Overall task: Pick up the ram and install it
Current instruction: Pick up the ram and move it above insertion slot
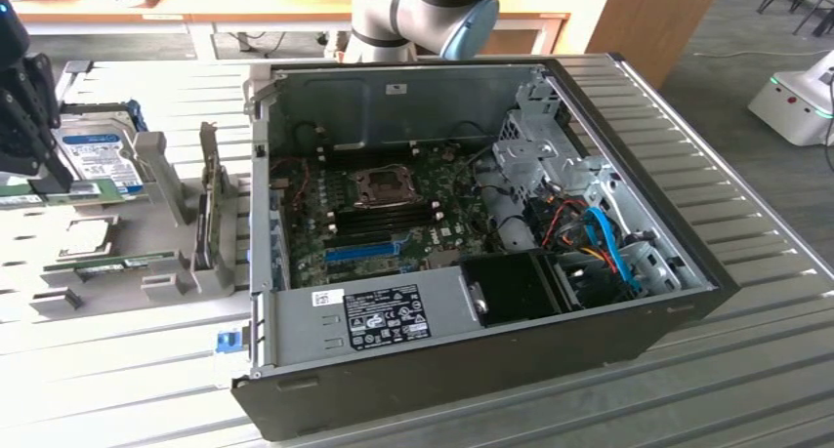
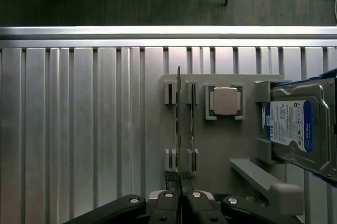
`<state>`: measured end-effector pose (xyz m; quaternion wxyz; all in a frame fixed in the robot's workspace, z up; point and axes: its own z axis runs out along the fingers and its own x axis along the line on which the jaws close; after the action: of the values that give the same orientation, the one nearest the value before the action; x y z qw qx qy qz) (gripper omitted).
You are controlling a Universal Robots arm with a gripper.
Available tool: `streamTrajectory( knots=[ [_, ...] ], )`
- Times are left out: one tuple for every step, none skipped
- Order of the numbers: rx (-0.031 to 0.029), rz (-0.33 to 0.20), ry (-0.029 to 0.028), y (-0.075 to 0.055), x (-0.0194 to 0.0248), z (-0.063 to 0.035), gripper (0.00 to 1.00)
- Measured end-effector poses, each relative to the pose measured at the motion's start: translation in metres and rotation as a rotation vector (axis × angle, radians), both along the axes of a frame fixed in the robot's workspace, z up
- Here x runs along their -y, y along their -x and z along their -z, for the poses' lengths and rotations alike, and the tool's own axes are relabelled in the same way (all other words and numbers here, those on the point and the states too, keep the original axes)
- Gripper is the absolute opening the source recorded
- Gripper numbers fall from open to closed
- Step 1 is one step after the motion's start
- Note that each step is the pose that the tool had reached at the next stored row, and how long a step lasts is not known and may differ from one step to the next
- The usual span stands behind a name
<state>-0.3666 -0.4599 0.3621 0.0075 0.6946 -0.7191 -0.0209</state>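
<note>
Fingers (image 2: pixel 171 184) of my gripper (image 2: pixel 179 181) pinch the ram (image 2: pixel 178 119) on its edge; it seems seated in the tray (image 2: pixel 221 145) slot, across the CPU from the hard drive (image 2: pixel 295 129).

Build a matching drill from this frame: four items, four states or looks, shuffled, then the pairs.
Items:
1 ram
2 hard drive
3 CPU
4 PC case

States:
A side open, motherboard showing
B blue label
C clamped in the gripper
D lying flat, silver face up

Pairs: 1-C, 2-B, 3-D, 4-A
</note>
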Motion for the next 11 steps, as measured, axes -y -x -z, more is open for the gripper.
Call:
streamTrajectory(
  knots=[
    [0.0,0.0,0.0,0.0,0.0,-0.001,0.12],
    [-0.0001,0.0,0.0001,0.0,0.0,-0.0021,0.12],
    [-0.0001,0.0,0.0,0.0,0.0,-0.0031,0.12],
    [0.0,0.0,0.0,0.0,0.0,-0.0042,0.12],
    [0.0,0.0,0.0,0.0,0.0,-0.0052,0.12],
    [-0.0001,0.0,0.0,0.0,0.0,-0.0062,0.12],
    [0.0,0.0,0.0,0.0,0.0,-0.0072,0.12],
    [0.0,0.0,0.0,0.0,0.0,-0.008,0.12],
    [0.0,0.0,-0.0001,0.0,0.0,-0.0089,0.12],
    [0.0,-0.001,-0.0001,0.0,0.0,-0.0097,0.12],
    [0.0,-0.001,-0.0001,0.0,0.0,-0.0106,0.12]
  ],
)
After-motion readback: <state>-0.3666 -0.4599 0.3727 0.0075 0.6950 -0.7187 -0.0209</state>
